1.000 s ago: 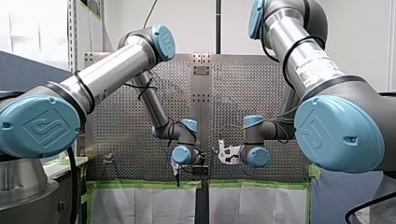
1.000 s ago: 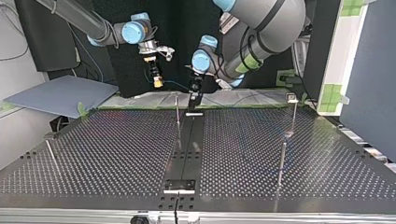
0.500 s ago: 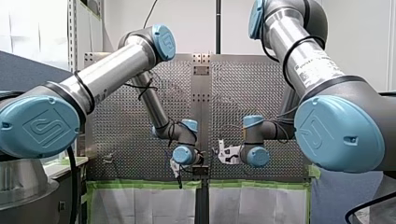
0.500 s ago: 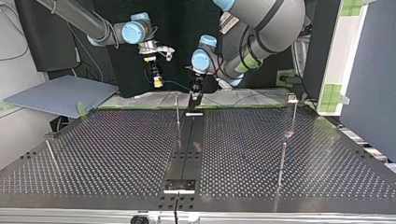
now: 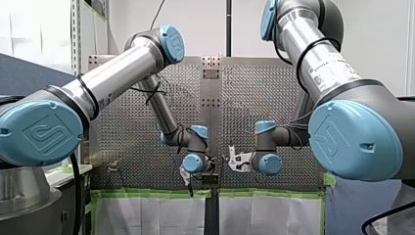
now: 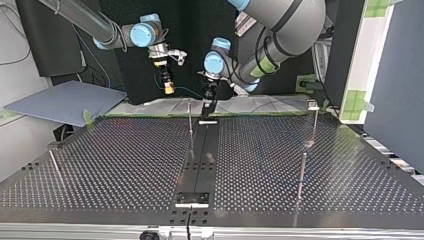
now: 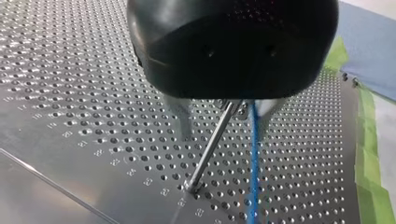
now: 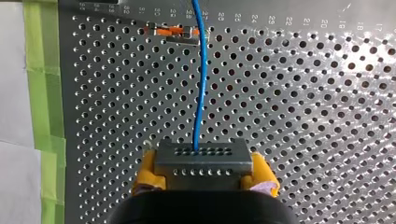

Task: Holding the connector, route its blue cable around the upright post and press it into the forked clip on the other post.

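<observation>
Though hidden frontally, connector (image 8: 201, 158) in right pincer (image 8: 205, 174)

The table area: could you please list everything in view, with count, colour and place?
perforated table: one, grey metal, under both arms.
posts: four, thin metal, upright across the table in the top view.
connector: one, grey, in the right gripper.
blue cable: one, from the connector ahead past an orange fitting and out of view.
green tape: strips, along the table's edge.
board: one, blue-grey, at the top view's left.
left gripper: black, metal fingers, open astride a post.
right gripper: yellow pads, shut on the connector.
</observation>
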`<state>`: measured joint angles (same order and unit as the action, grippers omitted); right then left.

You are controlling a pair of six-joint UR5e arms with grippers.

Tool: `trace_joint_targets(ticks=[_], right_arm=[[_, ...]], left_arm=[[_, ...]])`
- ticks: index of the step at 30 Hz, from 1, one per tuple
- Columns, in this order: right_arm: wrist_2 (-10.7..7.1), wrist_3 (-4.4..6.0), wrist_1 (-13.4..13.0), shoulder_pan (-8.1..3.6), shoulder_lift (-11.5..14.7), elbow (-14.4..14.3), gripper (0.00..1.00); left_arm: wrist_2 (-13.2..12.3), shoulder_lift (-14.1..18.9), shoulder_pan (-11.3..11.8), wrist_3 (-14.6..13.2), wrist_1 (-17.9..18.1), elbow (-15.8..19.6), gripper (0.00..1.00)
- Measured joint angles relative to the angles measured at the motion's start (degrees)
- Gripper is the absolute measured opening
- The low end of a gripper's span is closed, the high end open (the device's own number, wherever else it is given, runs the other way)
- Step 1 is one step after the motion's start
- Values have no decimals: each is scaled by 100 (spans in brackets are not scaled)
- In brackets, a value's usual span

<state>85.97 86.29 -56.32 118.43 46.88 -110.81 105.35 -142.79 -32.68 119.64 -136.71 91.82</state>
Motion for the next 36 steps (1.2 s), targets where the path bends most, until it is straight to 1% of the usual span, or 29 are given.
trace_joint_targets(ticks=[10, 13, 14, 15, 21, 26, 30, 36], right_arm=[[0, 19, -6, -33, 9, 6, 0], [0, 31, 1, -41, 10, 28, 0], [0, 34, 3, -42, 10, 36, 0], [0, 39, 3, -43, 10, 45, 0], [-7, 131, 38, -55, 11, 139, 0], [-9, 173, 182, -79, 11, 241, 0], [-8, 194, 308, -110, 8, 322, 0], [7, 301, 394, -187, 5, 382, 0]], left_arm=[[-76, 1, -14, -30, 2, 0, 22], [-136, 2, -25, -100, 9, 0, 22], [-156, 2, -31, -131, 18, 0, 19], [-174, 2, -43, -178, 41, 0, 19], [-191, 2, -143, -323, 214, -11, 19], [-127, 2, -189, -358, 239, -53, 19], [-19, 2, -197, -384, 222, -68, 19], [141, 1, -218, -426, 182, -75, 19]])
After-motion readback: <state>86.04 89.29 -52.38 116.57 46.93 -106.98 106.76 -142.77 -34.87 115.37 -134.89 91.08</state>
